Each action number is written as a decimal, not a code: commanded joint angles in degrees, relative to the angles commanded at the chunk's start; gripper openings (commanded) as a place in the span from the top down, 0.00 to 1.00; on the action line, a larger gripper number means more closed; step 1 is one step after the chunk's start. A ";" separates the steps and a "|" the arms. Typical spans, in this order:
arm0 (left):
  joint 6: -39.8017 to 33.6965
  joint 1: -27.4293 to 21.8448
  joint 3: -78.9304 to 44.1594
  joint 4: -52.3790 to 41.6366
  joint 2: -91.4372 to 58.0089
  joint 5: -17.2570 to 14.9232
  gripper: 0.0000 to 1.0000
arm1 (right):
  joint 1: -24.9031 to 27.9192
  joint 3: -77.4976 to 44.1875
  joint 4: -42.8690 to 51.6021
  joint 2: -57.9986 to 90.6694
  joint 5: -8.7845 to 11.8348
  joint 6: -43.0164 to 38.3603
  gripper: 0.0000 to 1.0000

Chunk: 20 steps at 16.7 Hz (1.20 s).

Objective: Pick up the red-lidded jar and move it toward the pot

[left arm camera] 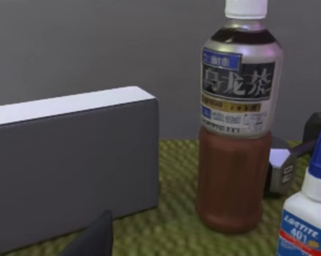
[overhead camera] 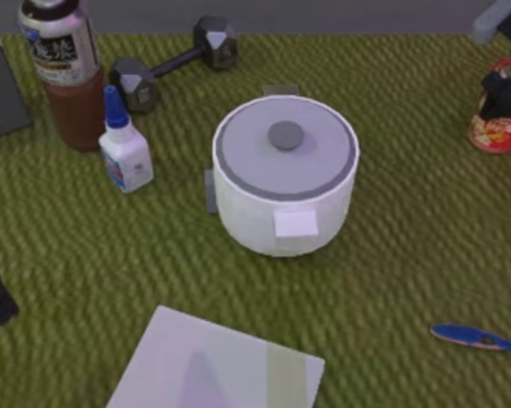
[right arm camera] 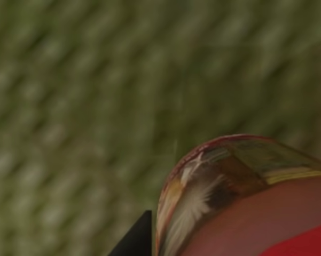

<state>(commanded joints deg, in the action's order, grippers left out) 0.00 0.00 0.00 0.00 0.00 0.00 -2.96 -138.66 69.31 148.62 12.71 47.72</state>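
So you can read "LOCTITE 401" on the glue bottle (left arm camera: pixel 304 224). Your red-lidded jar (overhead camera: pixel 498 127), with its red-yellow print, stands at the tabletop's (overhead camera: pixel 391 280) far right, well apart from the white pot (overhead camera: pixel 285 183). Right gripper (overhead camera: pixel 503 95) sits over it; can't tell if it's clamped.
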 joint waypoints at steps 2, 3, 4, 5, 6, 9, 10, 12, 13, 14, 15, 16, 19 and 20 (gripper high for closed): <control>0.00 0.00 0.00 0.00 0.00 0.00 0.00 | 0.00 0.00 0.00 0.00 0.00 0.00 1.00; 0.00 0.00 0.00 0.00 0.00 0.00 0.00 | 0.00 0.00 0.00 0.00 0.00 0.00 1.00; 0.00 0.00 0.00 0.00 0.00 0.00 0.00 | -0.21 -0.04 0.03 -0.05 0.01 -0.09 1.00; 0.00 0.00 0.00 0.00 0.00 0.00 0.00 | -0.21 0.11 0.03 -0.19 0.01 -0.09 1.00; 0.00 0.00 0.00 0.00 0.00 0.00 0.00 | -0.20 0.84 0.05 -0.92 0.02 -0.08 1.00; 0.00 0.00 0.00 0.00 0.00 0.00 0.00 | -0.04 6.61 0.27 -6.74 0.10 0.08 1.00; 0.00 0.00 0.00 0.00 0.00 0.00 0.00 | 0.01 9.56 0.38 -9.87 0.14 0.15 1.00; 0.00 0.00 0.00 0.00 0.00 0.00 0.00 | 0.01 16.34 0.66 -17.28 0.23 0.25 1.00; 0.00 0.00 0.00 0.00 0.00 0.00 0.00 | -0.01 19.68 0.82 -20.88 0.27 0.29 1.00; 0.00 0.00 0.00 0.00 0.00 0.00 0.00 | -0.03 22.66 0.98 -23.93 0.31 0.35 1.00; 0.00 0.00 0.00 0.00 0.00 0.00 0.00 | -0.04 25.07 1.14 -26.37 0.36 0.41 1.00; 0.00 0.00 0.00 0.00 0.00 0.00 0.00 | -0.04 26.88 1.28 -28.21 0.40 0.48 1.00; 0.00 0.00 0.00 0.00 0.00 0.00 0.00 | -0.01 28.76 1.46 -30.13 0.46 0.58 1.00; 0.00 0.00 0.00 0.00 0.00 0.00 0.00 | -0.01 28.76 1.46 -30.13 0.46 0.58 1.00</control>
<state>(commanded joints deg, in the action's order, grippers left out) 0.00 0.00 0.00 0.00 0.00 0.00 -2.97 -109.90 70.77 118.50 13.17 48.30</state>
